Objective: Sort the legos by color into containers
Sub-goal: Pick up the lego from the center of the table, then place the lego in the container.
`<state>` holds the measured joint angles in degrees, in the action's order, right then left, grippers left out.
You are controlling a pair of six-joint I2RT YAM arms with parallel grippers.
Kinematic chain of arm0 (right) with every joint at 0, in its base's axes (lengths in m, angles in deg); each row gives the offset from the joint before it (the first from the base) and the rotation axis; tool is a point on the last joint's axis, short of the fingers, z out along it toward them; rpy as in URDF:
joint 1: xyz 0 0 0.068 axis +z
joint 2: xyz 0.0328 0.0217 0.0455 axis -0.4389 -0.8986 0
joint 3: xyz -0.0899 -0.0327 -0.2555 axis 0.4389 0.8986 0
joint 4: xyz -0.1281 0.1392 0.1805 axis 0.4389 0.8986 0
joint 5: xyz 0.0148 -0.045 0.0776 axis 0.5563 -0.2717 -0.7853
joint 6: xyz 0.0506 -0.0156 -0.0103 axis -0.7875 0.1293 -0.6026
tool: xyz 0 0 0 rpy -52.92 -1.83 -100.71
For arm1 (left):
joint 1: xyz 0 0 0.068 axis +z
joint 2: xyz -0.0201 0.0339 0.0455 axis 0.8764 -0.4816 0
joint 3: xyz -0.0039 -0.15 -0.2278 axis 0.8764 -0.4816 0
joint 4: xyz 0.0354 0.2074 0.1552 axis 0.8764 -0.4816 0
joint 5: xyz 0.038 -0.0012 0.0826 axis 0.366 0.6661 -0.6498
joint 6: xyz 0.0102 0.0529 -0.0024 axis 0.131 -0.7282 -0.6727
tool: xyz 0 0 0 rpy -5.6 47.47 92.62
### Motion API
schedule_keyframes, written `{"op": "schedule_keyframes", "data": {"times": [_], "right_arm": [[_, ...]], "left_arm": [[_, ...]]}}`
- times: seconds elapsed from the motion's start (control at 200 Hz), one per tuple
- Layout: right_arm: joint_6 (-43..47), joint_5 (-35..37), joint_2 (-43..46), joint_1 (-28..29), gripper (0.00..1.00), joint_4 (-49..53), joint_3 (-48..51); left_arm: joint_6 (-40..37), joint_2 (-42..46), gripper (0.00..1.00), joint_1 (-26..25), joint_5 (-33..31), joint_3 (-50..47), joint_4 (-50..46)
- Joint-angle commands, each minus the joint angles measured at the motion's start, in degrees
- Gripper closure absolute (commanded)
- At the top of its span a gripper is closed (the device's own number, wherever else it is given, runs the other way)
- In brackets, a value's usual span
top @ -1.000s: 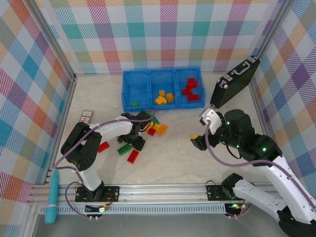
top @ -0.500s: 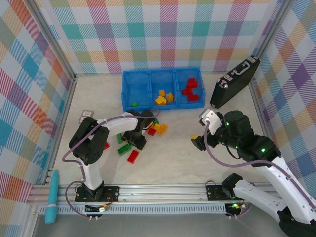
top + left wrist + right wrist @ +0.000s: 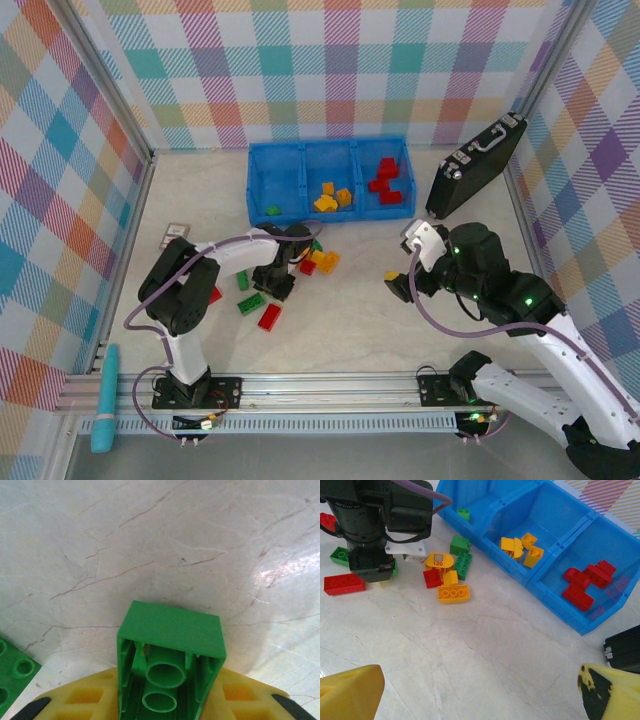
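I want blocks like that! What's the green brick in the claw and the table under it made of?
The green brick looks like smooth, hard plastic: even colour, crisp moulded edges, hollow tubes underneath. The table looks like polished marble or a marble print: pale, thin brown veins, soft glare.

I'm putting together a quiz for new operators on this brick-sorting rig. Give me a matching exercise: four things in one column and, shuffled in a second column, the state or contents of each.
Column one
1. left gripper
2. right gripper
3. middle compartment
4. right compartment

Column two
A. holds red bricks
B. shut on a green brick
C. open, with nothing between its fingers
D. holds orange-yellow bricks

Pairs: 1-B, 2-C, 3-D, 4-A
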<state>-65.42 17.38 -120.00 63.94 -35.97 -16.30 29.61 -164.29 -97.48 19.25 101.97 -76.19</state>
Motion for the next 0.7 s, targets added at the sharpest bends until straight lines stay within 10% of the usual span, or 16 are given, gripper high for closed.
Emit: {"op": "schedule_keyframes", "data": {"times": [0.0,0.3,0.695], "right_arm": [[0.83,0.47,-0.11,0.32,0.01,-0.57,-0.21],[0.85,0.02,-0.57,0.41,0.01,-0.36,-0.37],[1.66,1.55,-1.03,0.41,0.01,0.08,-0.36]], "left_arm": [[1.49,3.67,0.69,0.91,-3.73,1.81,1.56],[-0.79,4.23,0.68,5.03,-11.89,20.3,2.26],[0.17,-17.1,0.67,11.21,-12.6,43.24,8.2]]}}
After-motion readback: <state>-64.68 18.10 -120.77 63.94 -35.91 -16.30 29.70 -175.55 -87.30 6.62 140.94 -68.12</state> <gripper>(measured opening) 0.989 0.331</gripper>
